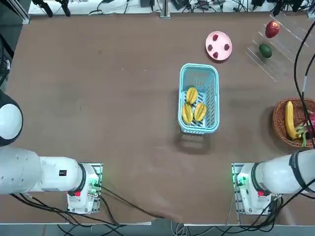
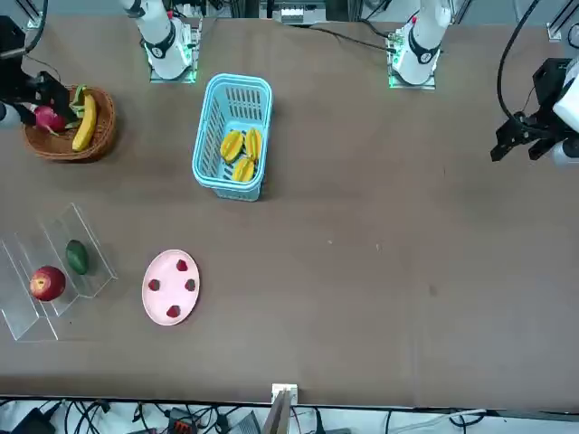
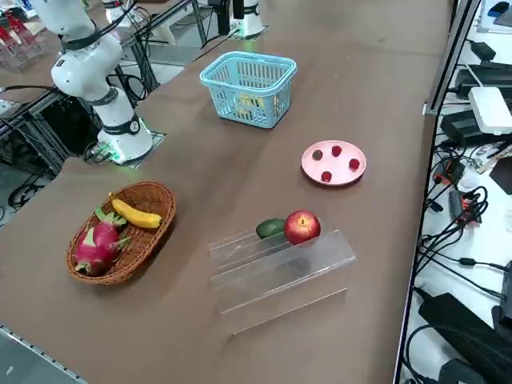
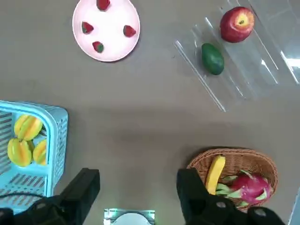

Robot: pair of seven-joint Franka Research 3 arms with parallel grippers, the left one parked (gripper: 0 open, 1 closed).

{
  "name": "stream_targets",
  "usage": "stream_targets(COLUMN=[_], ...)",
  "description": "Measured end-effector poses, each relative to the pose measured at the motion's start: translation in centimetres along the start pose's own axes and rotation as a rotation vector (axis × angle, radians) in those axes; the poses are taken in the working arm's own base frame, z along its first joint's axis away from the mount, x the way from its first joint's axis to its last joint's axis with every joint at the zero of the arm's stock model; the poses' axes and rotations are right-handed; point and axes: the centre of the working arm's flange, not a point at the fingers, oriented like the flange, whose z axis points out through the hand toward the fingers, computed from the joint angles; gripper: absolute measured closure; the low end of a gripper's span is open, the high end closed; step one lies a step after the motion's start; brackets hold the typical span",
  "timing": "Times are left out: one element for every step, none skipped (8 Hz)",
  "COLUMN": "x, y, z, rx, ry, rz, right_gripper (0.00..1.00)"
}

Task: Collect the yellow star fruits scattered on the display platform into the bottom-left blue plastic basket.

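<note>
Three yellow star fruits (image 1: 193, 105) lie close together inside the blue plastic basket (image 1: 199, 74) in the middle of the desk (image 1: 108, 88). Off to the side, the display platform (image 3: 280, 272) has just a red apple (image 3: 302, 226) and a green fruit (image 3: 270, 228) on it. Near it sits a pink plate (image 1: 218, 45). Up high, above the wicker basket (image 4: 239, 161), hangs the right tool (image 4: 136, 187) with its fingers spread apart and nothing between them.

A brown table (image 1: 113, 98) fills the room's middle; past its far edge, black cables (image 2: 181, 418) tangle on the floor; beside the table, more cables (image 3: 468, 240) and a white box (image 3: 490, 108) lie.
</note>
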Motion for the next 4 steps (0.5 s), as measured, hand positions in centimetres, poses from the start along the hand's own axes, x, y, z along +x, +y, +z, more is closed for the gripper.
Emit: stream_targets(x=[0.12,0.16,0.18,0.18], y=[-0.11,-0.23,-0.27,-0.27], z=[-0.01,-0.06,-0.09,-0.13], rx=[0.000,0.000,0.000,0.000], ry=[0.006,0.010,0.012,0.014], rz=[0.047,0.077,0.101,0.126], right_gripper=[0.00,0.00,0.00,0.00])
